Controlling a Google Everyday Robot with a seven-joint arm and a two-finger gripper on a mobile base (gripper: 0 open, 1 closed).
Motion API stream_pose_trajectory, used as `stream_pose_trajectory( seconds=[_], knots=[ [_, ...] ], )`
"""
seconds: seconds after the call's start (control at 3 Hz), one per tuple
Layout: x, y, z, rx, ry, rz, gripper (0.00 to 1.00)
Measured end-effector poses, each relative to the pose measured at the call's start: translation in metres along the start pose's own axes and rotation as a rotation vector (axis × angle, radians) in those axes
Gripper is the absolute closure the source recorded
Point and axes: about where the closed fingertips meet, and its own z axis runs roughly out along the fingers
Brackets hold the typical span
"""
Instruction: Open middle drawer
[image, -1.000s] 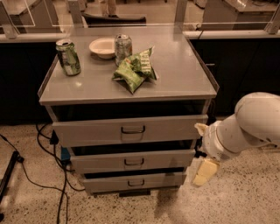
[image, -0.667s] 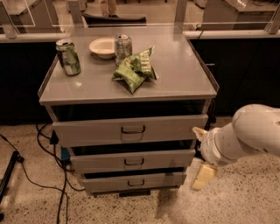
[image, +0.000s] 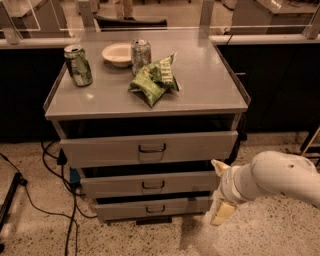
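Observation:
The middle drawer (image: 115, 184) is the second of three grey metal drawer fronts in the cabinet, with a small dark loop handle (image: 153, 185) at its centre. It stands slightly out from the cabinet, as do the other two. My gripper (image: 221, 190) is at the end of the white arm, just right of the middle drawer's right end. Its two cream fingertips (image: 219, 167) are spread apart, one above the other, holding nothing. It is clear of the handle.
The top drawer (image: 100, 149) and the bottom drawer (image: 115, 208) flank the middle one. On the cabinet top (image: 210, 85) stand two cans (image: 78, 65), a white bowl (image: 117, 54) and green chip bags (image: 152, 77). Cables (image: 65, 200) lie on the floor at left.
My gripper and arm have moved down and a little left, closer to the right end of the middle drawer. The drawers have not moved.

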Motion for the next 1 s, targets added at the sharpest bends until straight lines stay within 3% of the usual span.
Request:
stream_pose_trajectory(
  seconds=[0.67,1.0],
  knots=[
    [0.025,0.008,0.084,-0.057,-0.011,0.019,0.00],
    [0.031,0.023,0.130,-0.121,-0.020,0.028,0.00]
  ],
)
